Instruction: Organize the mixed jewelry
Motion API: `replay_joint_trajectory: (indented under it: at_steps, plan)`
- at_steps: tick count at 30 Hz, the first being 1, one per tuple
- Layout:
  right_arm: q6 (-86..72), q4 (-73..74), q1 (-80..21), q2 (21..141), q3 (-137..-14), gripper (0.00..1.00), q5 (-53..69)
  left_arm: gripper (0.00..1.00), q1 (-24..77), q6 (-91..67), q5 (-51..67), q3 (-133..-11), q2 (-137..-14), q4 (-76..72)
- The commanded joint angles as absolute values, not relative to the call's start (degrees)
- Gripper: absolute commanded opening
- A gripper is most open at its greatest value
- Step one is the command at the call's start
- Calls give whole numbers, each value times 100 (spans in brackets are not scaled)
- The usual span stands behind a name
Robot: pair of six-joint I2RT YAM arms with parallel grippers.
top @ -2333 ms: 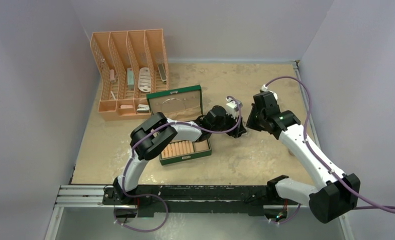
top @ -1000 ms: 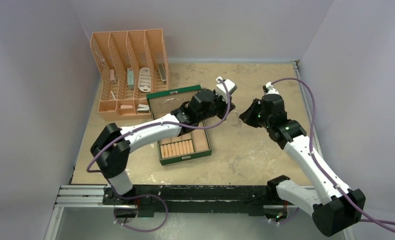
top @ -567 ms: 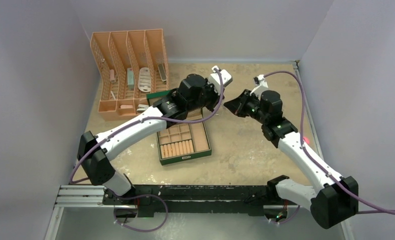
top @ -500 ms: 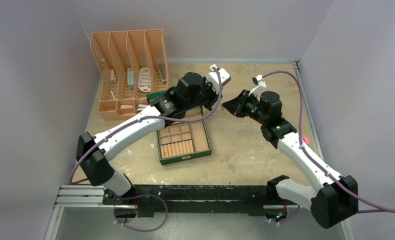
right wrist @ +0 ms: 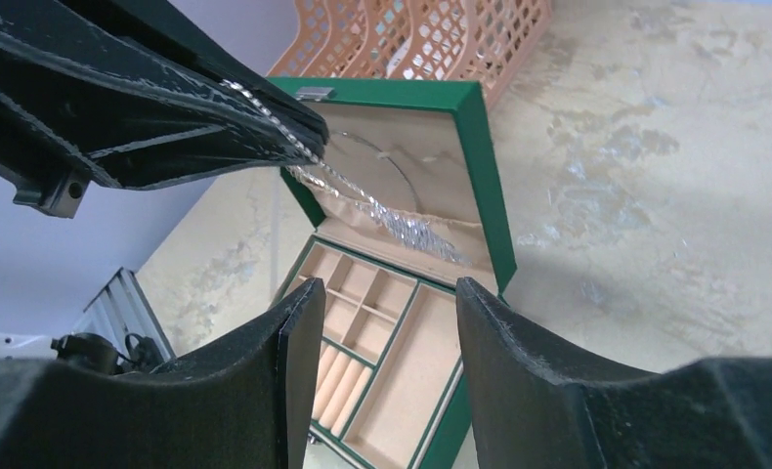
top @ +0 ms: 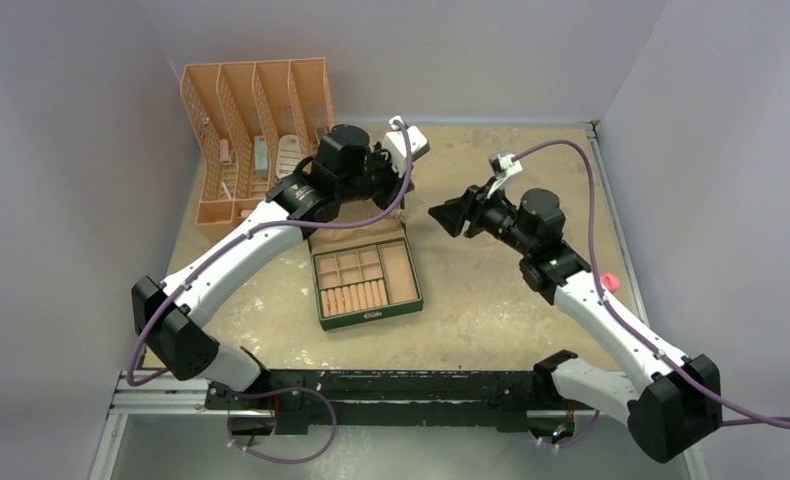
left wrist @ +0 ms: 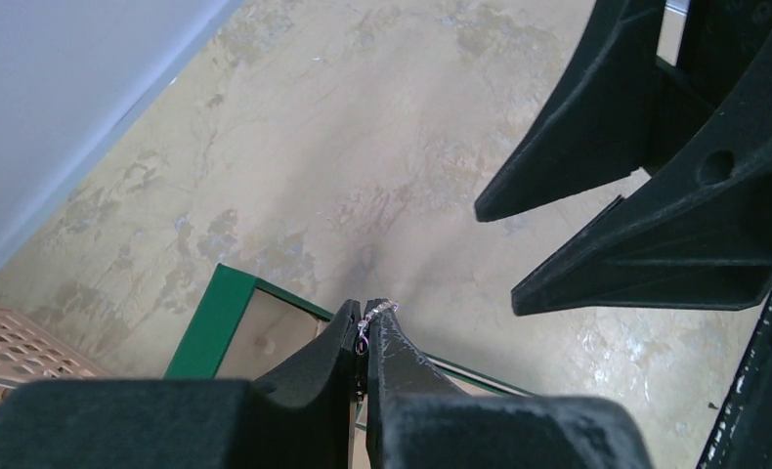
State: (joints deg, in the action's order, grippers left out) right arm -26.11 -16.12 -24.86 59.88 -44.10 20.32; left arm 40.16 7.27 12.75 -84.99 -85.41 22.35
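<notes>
My left gripper [left wrist: 364, 311] is shut on a thin silvery chain [left wrist: 379, 309], whose end pokes out at the fingertips. In the right wrist view the chain [right wrist: 382, 215] hangs from those fingers [right wrist: 216, 117] down into the upright lid of the green box [right wrist: 485, 176]. In the top view the left gripper [top: 376, 185] is raised over the lid at the back of the green box [top: 366, 318]. My right gripper [top: 443, 215] hovers to the right of it, facing it. Its jaws [right wrist: 382, 322] stand open and hold nothing. The box's beige compartments show between them.
An orange slotted organizer [top: 256, 140] stands at the back left with small items in its slots. A small pink-capped object [top: 611, 283] lies near the right wall. The right gripper's black fingers [left wrist: 607, 147] fill the right side of the left wrist view.
The left arm has risen and swung back to the left with the chain, now over the box lid. The right gripper has opened and moved back and left.
</notes>
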Motion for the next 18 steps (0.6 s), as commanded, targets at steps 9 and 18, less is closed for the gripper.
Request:
replay_joint_trajectory:
  at_steps: [9, 18]
  plan:
    - [-1842, -3585, -3475, 6757, -4391, 53, 1231, 0, 3881, 943, 1330, -8541, -8073, 2644]
    - [-1879, -4412, -3729, 7618, -4574, 47, 1254, 0, 3869, 838, 861, -8078, -7664, 2732]
